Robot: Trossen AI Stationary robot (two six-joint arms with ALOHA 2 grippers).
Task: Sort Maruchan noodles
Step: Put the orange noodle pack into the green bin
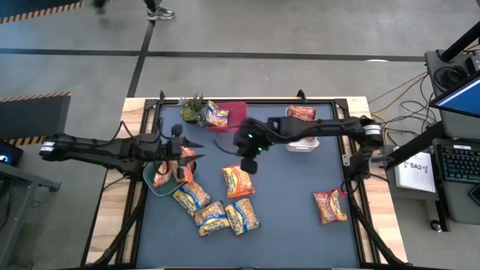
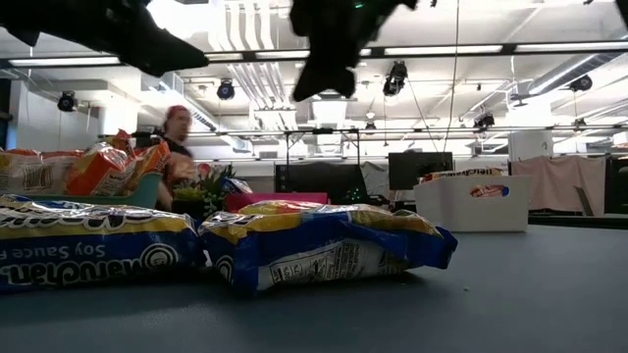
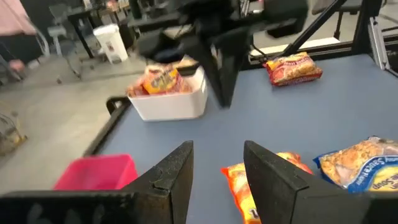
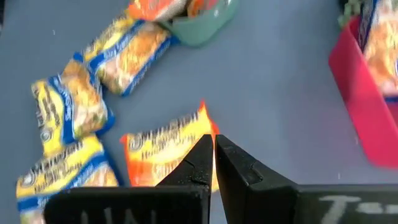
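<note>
Sorting stood roughly half done. Orange packets (image 1: pixel 166 174) filled the green bowl (image 1: pixel 152 185) at nine o'clock, one yellow-blue packet (image 1: pixel 217 115) lay in the pink bin (image 1: pixel 237 112), two red in the white bin (image 1: pixel 302 145). Left gripper (image 3: pixel 214 180) hovered agape, apparently empty; right gripper (image 4: pixel 213 163) was clenched, empty, above a loose orange packet (image 1: pixel 237 181). Three yellow-blue packets (image 1: pixel 213 210) and a red packet (image 1: pixel 330 205) remained.

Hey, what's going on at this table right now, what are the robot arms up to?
Two robot arms are sorting ramen packets into bins by colour. The left pincer hangs open and empty over the green bin, which holds orange packets. The right pincer is shut, holds nothing, and hovers above a loose orange packet mid-table. Three yellow-and-blue packets and a red packet also lie loose. The pink bin has a yellow-and-blue packet, the white bin two red ones.
</note>
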